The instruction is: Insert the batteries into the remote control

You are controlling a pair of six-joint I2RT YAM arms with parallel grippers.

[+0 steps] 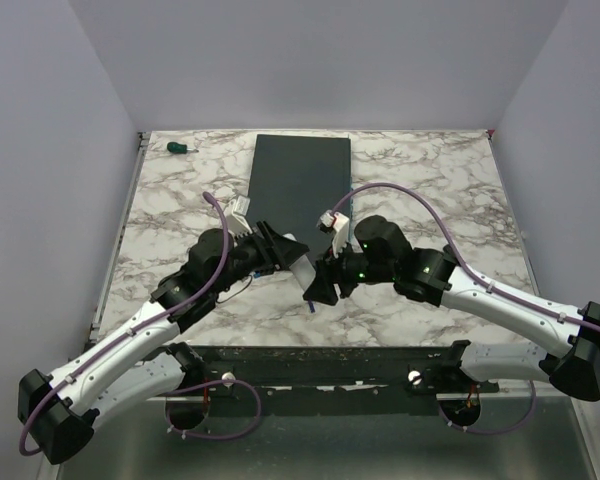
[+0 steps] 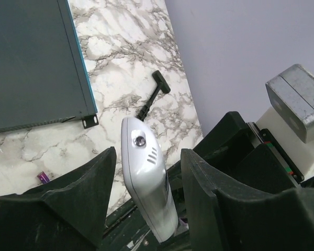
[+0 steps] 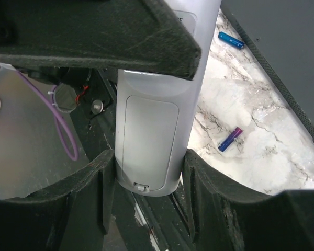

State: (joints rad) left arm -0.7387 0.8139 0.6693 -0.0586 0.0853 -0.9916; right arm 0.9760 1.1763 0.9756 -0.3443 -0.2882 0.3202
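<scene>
White remote [image 3: 146, 141] hung over the marble table [image 3: 261, 167], its closed back cover facing the right wrist camera. The right gripper [image 3: 146, 175] pinched its lower end from both sides. The left gripper [image 2: 146, 162] stood spread around the other end, with a gap on each side. On the table beside them lay the purple battery [image 3: 230, 139] and, farther off, the blue battery [image 3: 231, 40].

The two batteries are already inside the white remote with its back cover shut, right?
No: the blue battery and the purple-blue battery lie on the marble table, outside the remote control; its cover is shut. The right wrist view shows it.
</scene>
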